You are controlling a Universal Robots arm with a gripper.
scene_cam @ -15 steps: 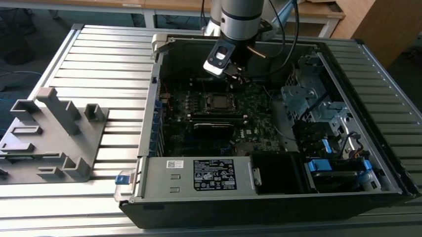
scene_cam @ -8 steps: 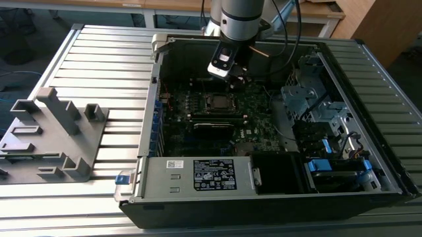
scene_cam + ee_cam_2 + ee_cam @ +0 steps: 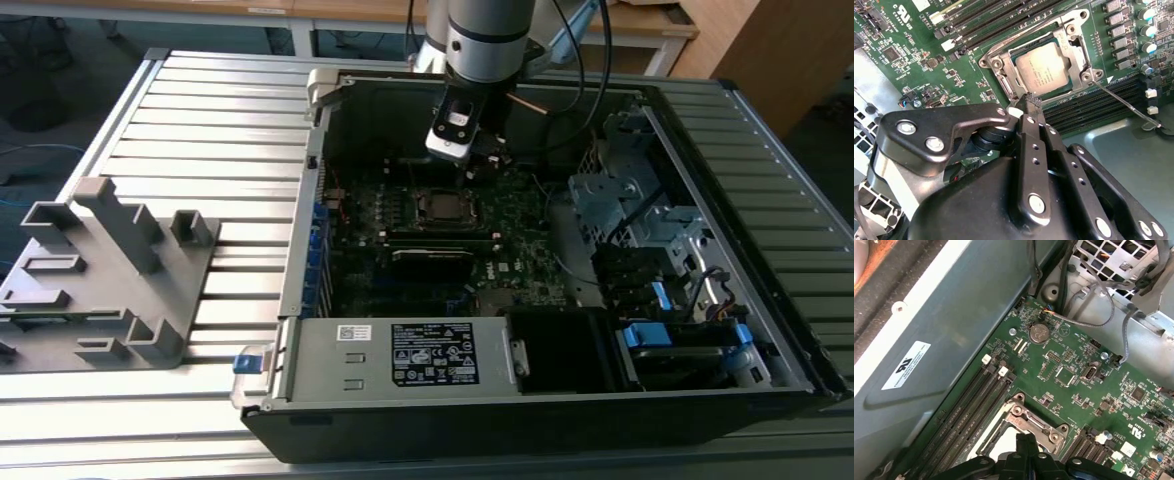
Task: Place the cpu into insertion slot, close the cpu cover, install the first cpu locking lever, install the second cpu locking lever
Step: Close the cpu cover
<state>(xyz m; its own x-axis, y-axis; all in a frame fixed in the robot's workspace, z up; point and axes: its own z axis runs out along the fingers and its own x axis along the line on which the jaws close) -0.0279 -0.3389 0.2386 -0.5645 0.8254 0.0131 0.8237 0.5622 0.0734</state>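
Slatted table (image 3: 200, 130) in exterior view; second wrist view: cpu (image 3: 1046, 72) under cpu cover (image 3: 1074, 49), gripper (image 3: 1030, 102) seemingly clenched.

One cpu (image 3: 1046, 72), one cpu cover (image 3: 1073, 44), one coin battery (image 3: 1039, 333), one computer case (image 3: 534, 425).

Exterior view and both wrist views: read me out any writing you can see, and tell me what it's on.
Black label on the grey box, exterior view: print too small to read.
White sticker on the case wall, first wrist view: print too small to read.
cpu, second wrist view: faint engraving, unreadable.
Motherboard, second wrist view: white markings, too small to read.
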